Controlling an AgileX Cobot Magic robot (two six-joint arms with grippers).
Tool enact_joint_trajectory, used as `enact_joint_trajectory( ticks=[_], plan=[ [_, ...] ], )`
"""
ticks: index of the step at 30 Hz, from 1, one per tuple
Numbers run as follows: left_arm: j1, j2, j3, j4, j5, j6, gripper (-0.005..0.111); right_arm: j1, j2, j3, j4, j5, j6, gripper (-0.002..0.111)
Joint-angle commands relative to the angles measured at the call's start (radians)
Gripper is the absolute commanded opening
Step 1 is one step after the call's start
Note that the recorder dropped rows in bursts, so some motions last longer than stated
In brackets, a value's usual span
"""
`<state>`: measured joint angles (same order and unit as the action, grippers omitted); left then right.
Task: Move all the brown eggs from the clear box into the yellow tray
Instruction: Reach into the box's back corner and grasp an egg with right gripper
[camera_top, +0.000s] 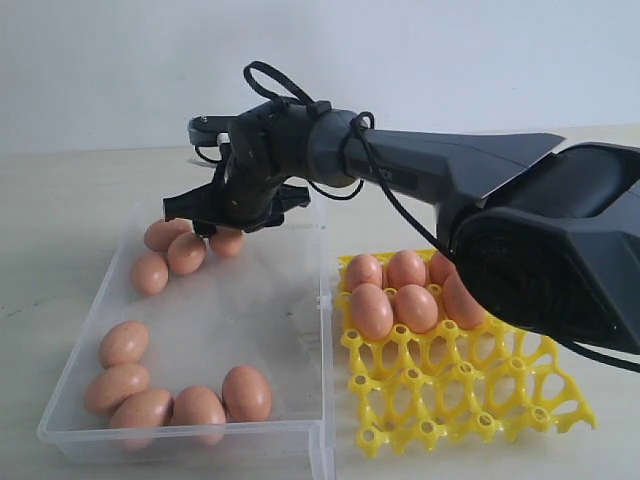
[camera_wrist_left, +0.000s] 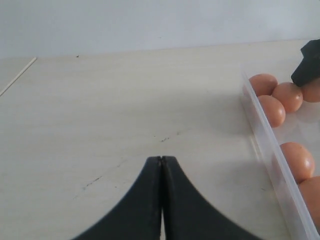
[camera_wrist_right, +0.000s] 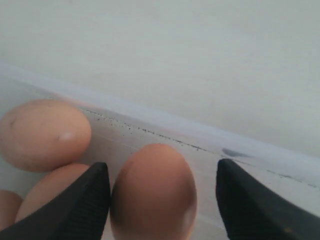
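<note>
A pale worktop (camera_top: 60, 200) runs back to a plain white wall. On it you have the box (camera_top: 290, 330) on the left and the tray (camera_top: 470, 400) just beside it on the right. Your right arm reaches across the middle to the far end of the box. There its end effector (camera_wrist_right: 162, 165) stands wide, with one egg (camera_wrist_right: 152, 200) between the fingers (camera_wrist_right: 80, 210). One finger is just beside the shell; the other stands clear of it, with the box wall showing in the gap. That egg lies close to the far wall, in a cluster of four. Five more eggs (camera_top: 198, 407) lie in a curve at the near left corner of the box. In the tray, at least five eggs (camera_top: 371, 310) sit in cups of the far two rows, and the arm hides part of that corner. Your left end effector (camera_wrist_left: 161, 158) is pressed closed, its fingers meeting and holding nothing, above bare worktop just outside the box's side wall.
</note>
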<state>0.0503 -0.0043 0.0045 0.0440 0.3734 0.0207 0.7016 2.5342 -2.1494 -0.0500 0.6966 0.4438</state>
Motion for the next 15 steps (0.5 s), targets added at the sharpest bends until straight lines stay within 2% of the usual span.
enact_joint_trajectory(
  ticks=[1,3,6,9,15],
  plan=[
    [0.002,0.004,-0.005,0.003,-0.005,0.001,0.000,-0.006,0.006,-0.013,-0.013,0.007,0.002,0.053],
    [0.002,0.004,-0.005,0.003,-0.005,0.001,0.000,-0.006,0.006,-0.013,-0.010,0.007,0.000,0.044],
    [0.002,0.004,-0.005,0.003,-0.005,0.001,0.000,-0.006,0.006,-0.013,0.016,0.012,-0.035,0.025],
    [0.002,0.004,-0.005,0.003,-0.005,0.001,0.000,-0.006,0.006,-0.013,0.070,0.014,-0.155,0.000],
    [0.002,0.004,-0.005,0.003,-0.005,0.001,0.000,-0.006,-0.036,-0.009,0.072,0.022,-0.173,0.000]
  ],
)
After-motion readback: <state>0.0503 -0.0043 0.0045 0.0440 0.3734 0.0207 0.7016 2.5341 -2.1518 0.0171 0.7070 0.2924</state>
